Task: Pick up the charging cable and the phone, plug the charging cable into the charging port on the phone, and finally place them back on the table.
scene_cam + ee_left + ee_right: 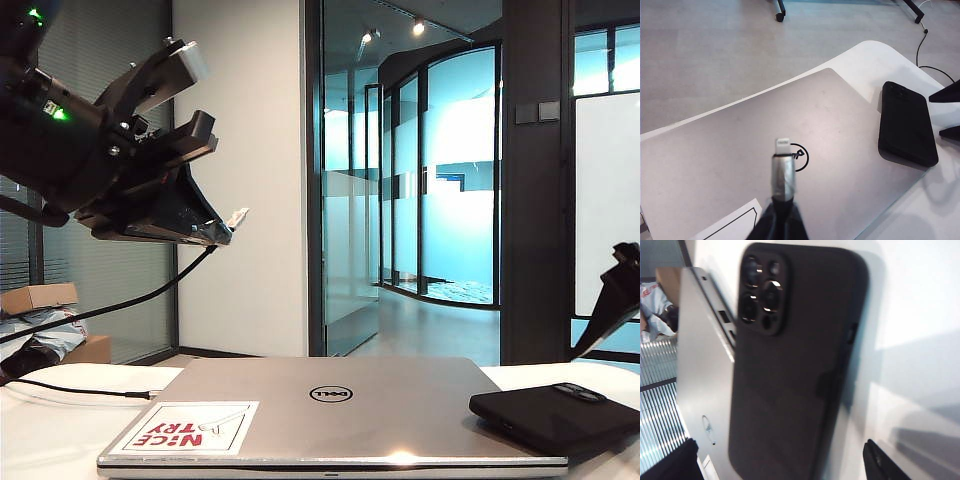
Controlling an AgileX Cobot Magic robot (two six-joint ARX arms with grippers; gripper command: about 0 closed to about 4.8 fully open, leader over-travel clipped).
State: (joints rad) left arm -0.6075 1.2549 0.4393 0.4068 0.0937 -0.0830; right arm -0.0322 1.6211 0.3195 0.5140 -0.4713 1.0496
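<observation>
**Plug aloft, phone waiting on the laptop's edge**

The left gripper (777, 222) hangs high above the table, its black jaws clamped together on the charging cable (783, 172) just behind the plug — a small silvery-white tip on a metallic sleeve, aimed out and upward over the laptop (765, 165). From the exterior view the cable's thin black cord (120, 300) sags from the left gripper (222, 232) down toward the tabletop at the left.

The right gripper (785, 460) stands with its dark fingers (675, 462) spread wide apart, one on either side of the phone's near end, not touching it. In the exterior view only a black part of that arm shows at the right edge.

The phone (790, 370) is a flat matte-black slab with rounded corners, lying back-up with its raised camera bump at the end farthest from the right gripper. Its long axis runs along the laptop's side edge; it rests partly on the silver lid, partly overhanging toward the table (875, 55). The charging port cannot be made out.

The closed laptop is smooth brushed silver, with a round logo and a red-and-white sticker (185, 428). The table is broad, white and glossy — beyond it, grey flooring, a white wall and blue-tinted glass partitions.
</observation>
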